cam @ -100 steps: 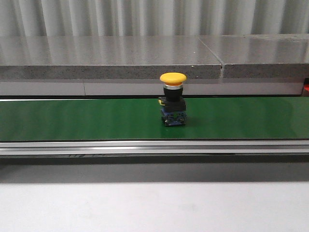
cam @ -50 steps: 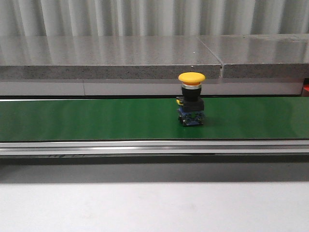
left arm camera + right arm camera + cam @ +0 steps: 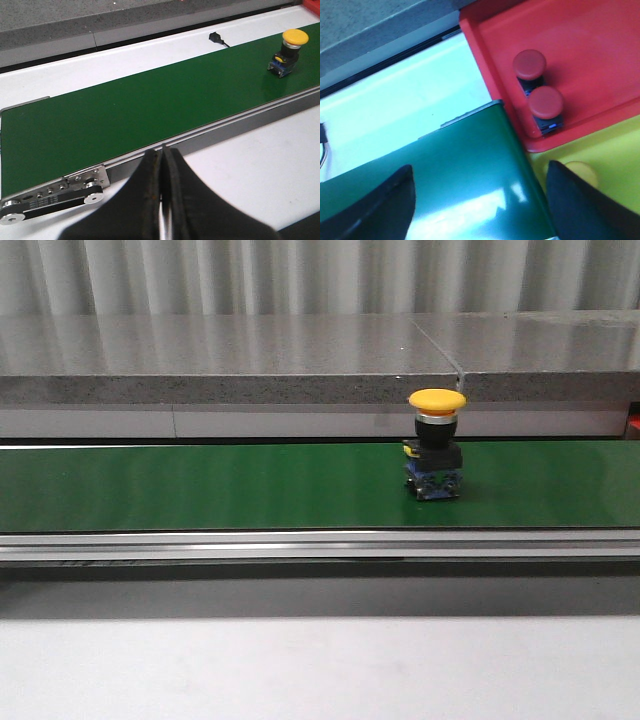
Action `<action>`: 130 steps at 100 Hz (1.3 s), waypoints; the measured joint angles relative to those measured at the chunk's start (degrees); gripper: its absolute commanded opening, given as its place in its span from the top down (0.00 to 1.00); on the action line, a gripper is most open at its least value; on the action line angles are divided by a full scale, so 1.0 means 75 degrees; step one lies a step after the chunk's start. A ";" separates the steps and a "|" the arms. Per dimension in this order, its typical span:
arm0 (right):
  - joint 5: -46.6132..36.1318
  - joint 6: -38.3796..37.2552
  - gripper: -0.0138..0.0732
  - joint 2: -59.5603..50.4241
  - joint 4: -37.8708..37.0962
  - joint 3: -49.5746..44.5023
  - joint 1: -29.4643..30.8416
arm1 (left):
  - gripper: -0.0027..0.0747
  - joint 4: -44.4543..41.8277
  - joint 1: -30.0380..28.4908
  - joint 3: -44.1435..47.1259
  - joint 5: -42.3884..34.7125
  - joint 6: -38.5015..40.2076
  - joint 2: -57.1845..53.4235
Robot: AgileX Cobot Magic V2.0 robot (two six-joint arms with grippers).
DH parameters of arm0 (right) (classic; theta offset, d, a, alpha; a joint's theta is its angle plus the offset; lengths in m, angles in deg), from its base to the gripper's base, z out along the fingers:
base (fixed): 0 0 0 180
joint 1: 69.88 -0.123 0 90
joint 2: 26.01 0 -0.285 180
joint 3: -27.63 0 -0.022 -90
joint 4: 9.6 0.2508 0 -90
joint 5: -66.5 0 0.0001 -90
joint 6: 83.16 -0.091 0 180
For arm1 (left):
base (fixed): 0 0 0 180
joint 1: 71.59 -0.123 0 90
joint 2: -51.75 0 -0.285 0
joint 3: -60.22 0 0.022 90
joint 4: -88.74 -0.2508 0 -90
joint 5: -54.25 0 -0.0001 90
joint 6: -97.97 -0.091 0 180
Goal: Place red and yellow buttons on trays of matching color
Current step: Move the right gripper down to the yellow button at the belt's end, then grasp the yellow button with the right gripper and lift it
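The left gripper [image 3: 161, 200] hangs over the near edge of the green conveyor belt [image 3: 200, 485], its fingers pressed together on nothing. Right of the belt's middle, a yellow button [image 3: 436, 443] stands upright on its blue base. At the belt's right end, the right gripper [image 3: 480, 200] hovers with its fingers spread wide apart. Just beyond lie a red tray [image 3: 600, 45] holding two red buttons [image 3: 530, 64] and a yellow tray [image 3: 615, 165].
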 measured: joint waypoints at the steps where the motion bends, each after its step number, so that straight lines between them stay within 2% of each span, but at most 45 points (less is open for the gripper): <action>1: 0.0018 0.0000 0.21 -0.0060 0.0000 -0.0001 -0.0016 | 0.99 0.0000 0.0000 0.0000 0.0000 0.0000 0.0000; 27: 0.0819 0.0034 0.21 -0.0484 0.0000 -0.0041 -0.0785 | 0.99 0.0000 0.0000 0.0000 0.0000 0.0000 0.0000; 74: 0.2144 0.0653 0.21 -0.0367 0.0000 -0.0032 -0.2956 | 0.99 0.0000 0.0000 0.0000 0.0000 0.0000 0.0000; 109: 0.2157 0.1338 0.21 0.0716 -0.0015 0.0300 -0.4021 | 0.99 0.0000 0.0000 0.0000 0.0000 0.0000 0.0000; 130: 0.1803 0.1476 0.21 0.1481 -0.0015 0.0647 -0.4254 | 0.99 0.0000 0.0000 0.0000 0.0000 0.0000 0.0000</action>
